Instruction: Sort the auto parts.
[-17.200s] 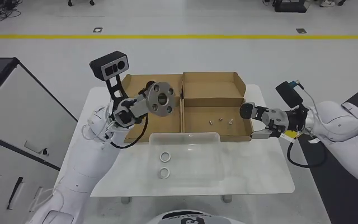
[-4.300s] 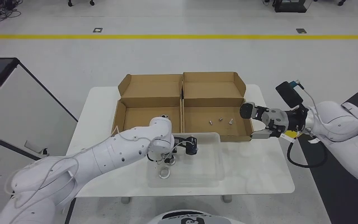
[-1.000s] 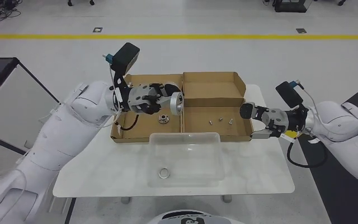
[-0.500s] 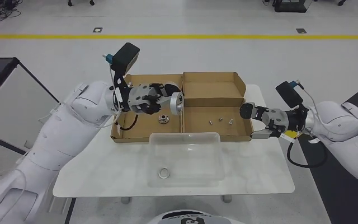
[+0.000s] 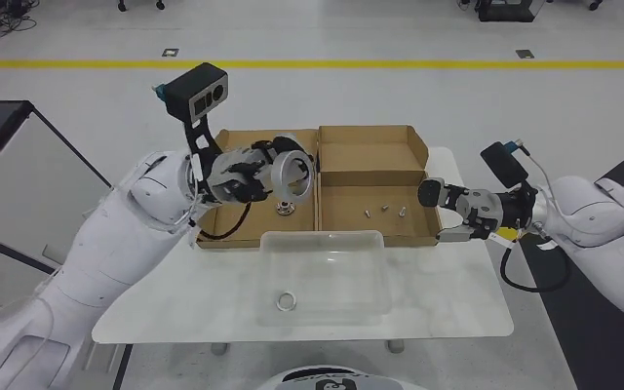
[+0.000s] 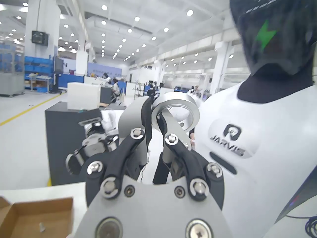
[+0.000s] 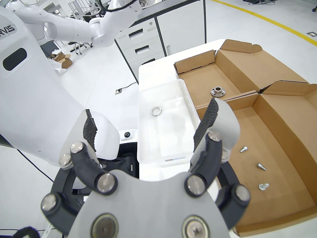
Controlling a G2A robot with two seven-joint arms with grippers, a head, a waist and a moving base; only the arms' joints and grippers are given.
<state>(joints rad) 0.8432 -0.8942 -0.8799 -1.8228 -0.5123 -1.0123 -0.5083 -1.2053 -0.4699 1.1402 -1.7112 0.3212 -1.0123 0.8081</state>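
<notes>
Tray (image 5: 341,278) holds ring (image 5: 286,301); box (image 5: 261,224) holds flange (image 5: 286,207).

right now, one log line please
left claw: shut on metal ring, above left box | right claw: open, beside right box | tray: one loose ring

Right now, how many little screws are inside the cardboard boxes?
3. All lie apart in a loose row on the floor of one cardboard box: first screw, middle screw, last screw. The other box holds a flanged hub, no screws; none look hidden.
</notes>
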